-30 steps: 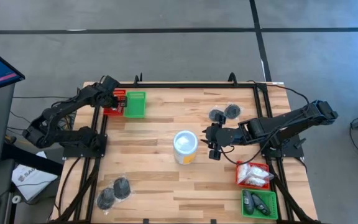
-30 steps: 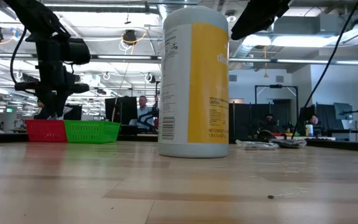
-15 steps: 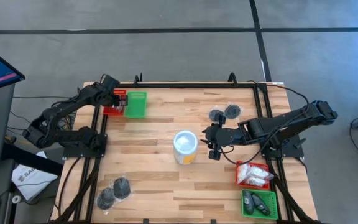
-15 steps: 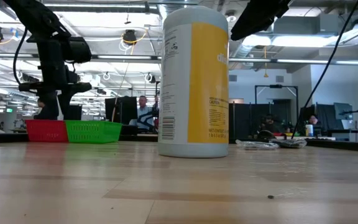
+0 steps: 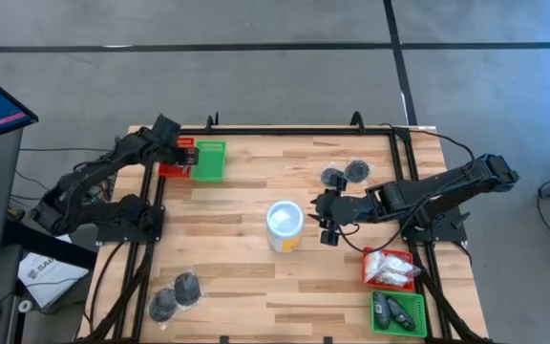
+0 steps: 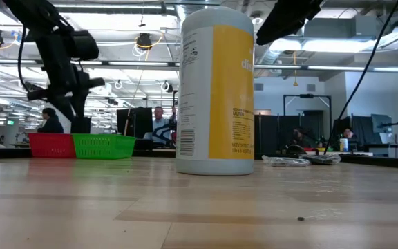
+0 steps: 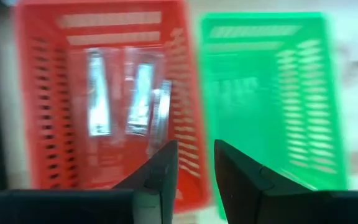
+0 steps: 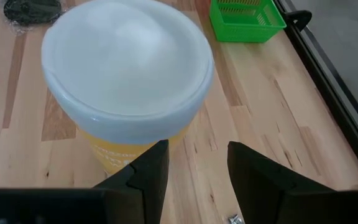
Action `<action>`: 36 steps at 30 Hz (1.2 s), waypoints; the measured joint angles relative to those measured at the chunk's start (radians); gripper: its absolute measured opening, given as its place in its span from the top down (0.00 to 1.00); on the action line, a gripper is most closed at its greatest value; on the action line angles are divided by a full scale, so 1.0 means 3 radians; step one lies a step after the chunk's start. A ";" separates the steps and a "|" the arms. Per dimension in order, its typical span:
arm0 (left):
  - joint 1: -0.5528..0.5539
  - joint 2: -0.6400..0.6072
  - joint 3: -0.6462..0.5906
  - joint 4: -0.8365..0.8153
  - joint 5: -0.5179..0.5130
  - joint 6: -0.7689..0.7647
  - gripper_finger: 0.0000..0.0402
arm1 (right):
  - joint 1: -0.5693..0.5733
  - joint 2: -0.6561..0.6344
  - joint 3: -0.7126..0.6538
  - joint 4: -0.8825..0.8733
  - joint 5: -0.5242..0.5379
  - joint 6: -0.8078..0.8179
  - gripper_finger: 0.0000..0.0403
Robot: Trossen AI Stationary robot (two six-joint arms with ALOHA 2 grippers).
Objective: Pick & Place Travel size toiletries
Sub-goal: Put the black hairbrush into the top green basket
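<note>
In the far-left red slotted plastic tray (image 7: 104, 106), slim silvery-white tubes (image 7: 140, 99) are already lodged, the narrowly parted left gripper (image 7: 194, 171) poised above, empty. Dark grey round flat pieces (image 5: 177, 294) remain unsorted. The slightly parted right gripper (image 8: 194, 168) is held empty beside the white round cup (image 8: 127, 74).

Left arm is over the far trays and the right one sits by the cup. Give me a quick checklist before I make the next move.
1. Left gripper empty: ok, fingers apart, nothing between them.
2. Left gripper above the red tray, not the green tray: ok.
3. Tubes lying inside the red tray: ok.
4. Right gripper empty: ok, open, nothing held.
5. Right gripper clear of the cup: cannot tell; it sits close beside the cup, gap unclear.
6. Pieces left to pick beyond the right gripper: ok, two still on the table.
</note>
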 joint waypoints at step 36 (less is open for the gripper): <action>-0.3458 -0.0257 0.0001 -0.0239 0.0795 -0.1143 0.88 | 0.0000 -0.0001 0.0000 0.0002 0.0010 0.0062 0.62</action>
